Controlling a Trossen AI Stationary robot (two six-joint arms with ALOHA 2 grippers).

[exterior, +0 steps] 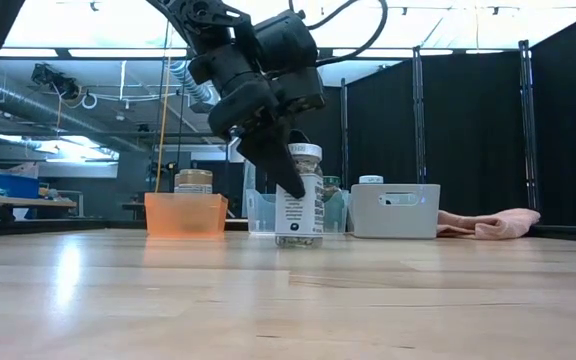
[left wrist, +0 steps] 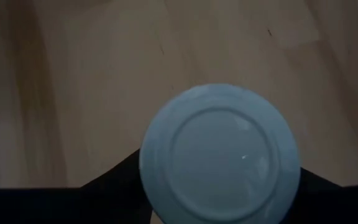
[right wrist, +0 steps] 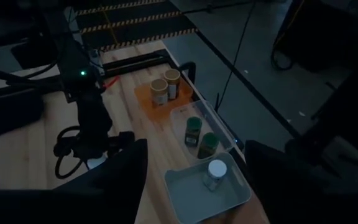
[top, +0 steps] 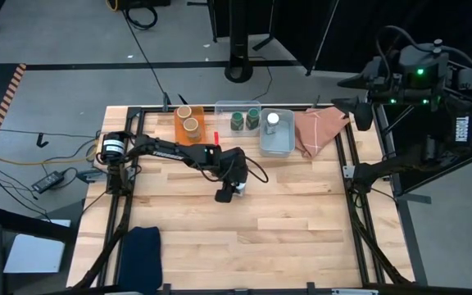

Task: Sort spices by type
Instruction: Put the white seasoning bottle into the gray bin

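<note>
Pale wooden planks make up the table (top: 220, 238), framed by a dark rail, with grey floor and black curtains around it. Near the middle of the table the left gripper (top: 234, 188) reaches down over a white-lidded jar (exterior: 299, 197), its dark fingers (exterior: 286, 168) pinching the jar at either side just under the lid; the low view shows the jar upright with its base at the table surface, though whether it rests there or is barely lifted cannot be told. From the left wrist the round white lid (left wrist: 219, 154) fills the view, with the fingers dark at both sides.

Beyond the gripper, along the far edge, three bins stand in a row. The orange bin (top: 179, 131) holds two tan-lidded jars (top: 190, 124), one behind the other. Just beside it the clear bin (top: 224, 106) holds two green-lidded jars (top: 237, 120) side by side. Next comes the pale-blue bin (top: 277, 146) with the other white-lidded jar (top: 272, 120) upright at its far end. A pink cloth (top: 318, 131) lies crumpled beside that bin, and a dark blue cloth (top: 142, 256) sits at the near left edge.

The right gripper (top: 362, 113) waits raised off the table's far right corner, its fingers (right wrist: 110, 180) spread apart, holding nothing
</note>
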